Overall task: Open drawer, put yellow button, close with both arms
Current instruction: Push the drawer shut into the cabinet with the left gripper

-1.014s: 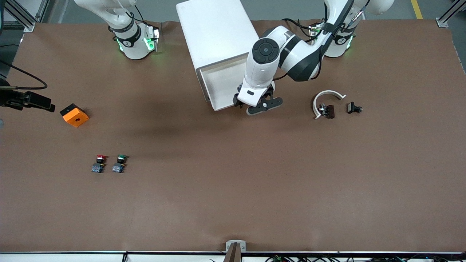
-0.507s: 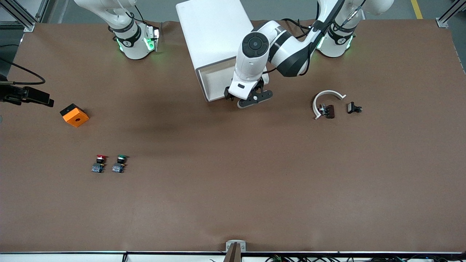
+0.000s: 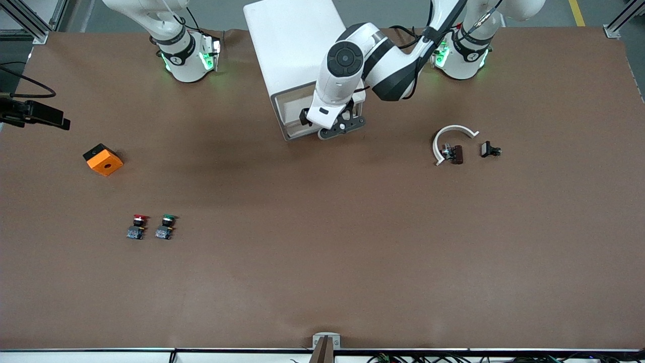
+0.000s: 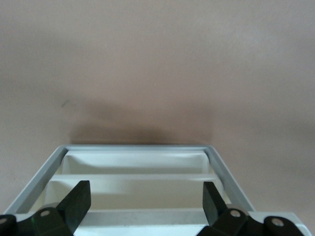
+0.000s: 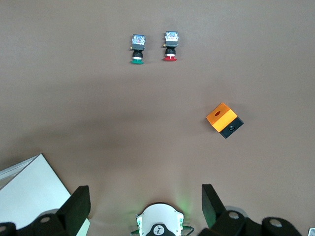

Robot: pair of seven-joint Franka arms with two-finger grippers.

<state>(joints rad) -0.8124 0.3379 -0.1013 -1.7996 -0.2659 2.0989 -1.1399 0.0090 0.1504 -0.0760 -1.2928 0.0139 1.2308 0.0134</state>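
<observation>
one white drawer (image 3: pixel 292 118) stands slightly open, cream-fronted.

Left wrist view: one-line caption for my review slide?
Open left gripper poised over the top drawer, which stands slightly pulled out of the white cabinet above the brown table.

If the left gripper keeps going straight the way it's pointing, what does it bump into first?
Probably the drawer: the open left gripper points down at its front edge, though how close it is I can't tell.
</observation>
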